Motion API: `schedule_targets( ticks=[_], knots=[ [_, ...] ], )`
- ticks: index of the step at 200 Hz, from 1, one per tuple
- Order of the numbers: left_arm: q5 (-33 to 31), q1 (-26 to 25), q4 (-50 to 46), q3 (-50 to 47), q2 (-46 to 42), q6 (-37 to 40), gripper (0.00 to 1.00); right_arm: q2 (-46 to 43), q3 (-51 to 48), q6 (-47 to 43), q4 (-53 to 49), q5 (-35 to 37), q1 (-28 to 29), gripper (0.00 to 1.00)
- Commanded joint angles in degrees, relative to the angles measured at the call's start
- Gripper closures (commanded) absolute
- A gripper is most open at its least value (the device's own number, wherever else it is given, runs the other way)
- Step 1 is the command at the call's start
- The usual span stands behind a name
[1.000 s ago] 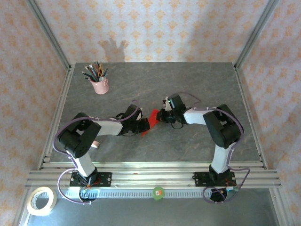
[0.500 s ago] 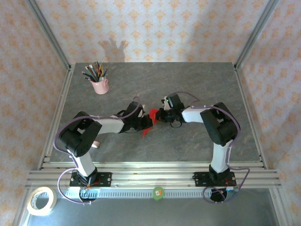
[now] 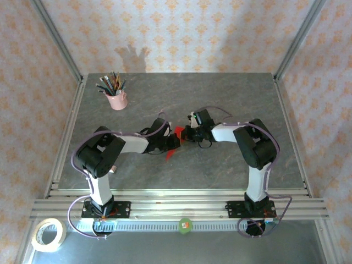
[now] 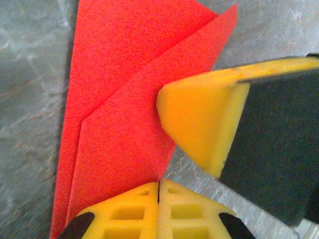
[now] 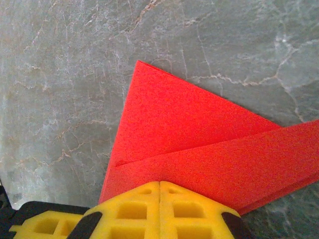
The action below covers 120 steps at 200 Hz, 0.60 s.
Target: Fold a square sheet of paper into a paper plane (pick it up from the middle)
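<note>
Red paper plane (image 4: 114, 124) lies flat on the grey stone-patterned table (image 3: 220, 99), near its middle, folded into a long narrow wedge with overlapping layers and sharp creases.

The left gripper (image 4: 159, 188) has its two yellow pads pressed together with no gap between them. Their tips sit on the near edge of the paper. Whether any paper is nipped between the pads cannot be told.

The right gripper (image 5: 159, 188) is the same, with its yellow pads closed against each other and their tips resting on the red sheet where two layers overlap. Beyond them the paper narrows to a point on the bare table.

In the left wrist view, one wedge-shaped yellow finger of the right gripper, backed by black, comes in from the right, and its tip touches the paper's edge.

From above, the two grippers meet almost nose to nose over the plane. A red sliver shows between them and another pokes out towards the near side, below the left gripper. Both arms reach inward from their bases at the near edge.

Well apart, at the far left of the table, stands an upright pink cup (image 3: 116, 100) with a bunch of pencils (image 3: 111, 84) fanned out inside it. A roll of tape (image 3: 48, 234) lies off the table at the near left corner.
</note>
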Motion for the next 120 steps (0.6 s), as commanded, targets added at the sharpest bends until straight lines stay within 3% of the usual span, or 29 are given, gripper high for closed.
schedule_targets(
  ticks=[1, 36, 69, 99, 120],
  knots=[
    [-1.2, -0.1, -5.6, -6.7, -3.0, -0.2, 0.91, 3.7, -0.1, -2.6, -6.0, 8.0, -0.7, 1.00],
    [-1.9, 0.0, -3.9, -15.1, -10.0, -2.5, 0.84, 3.5, 0.0, -4.6, -6.0, 7.3, -1.3, 1.00],
    [-3.7, 1.7, -7.6, -15.5, -18.1, -1.0, 0.75, 0.4, 1.8, -5.3, -7.0, 3.4, -1.2, 0.99],
    [-5.6, 6.2, -11.1, -13.4, -24.7, 1.6, 0.62, -5.5, 2.9, -2.3, -7.3, 2.1, -0.6, 0.86],
    [-11.6, 7.9, -16.6, -10.0, -27.9, 6.8, 0.52, -9.5, 2.3, -0.3, -8.0, 4.4, 0.1, 0.75]
  ],
)
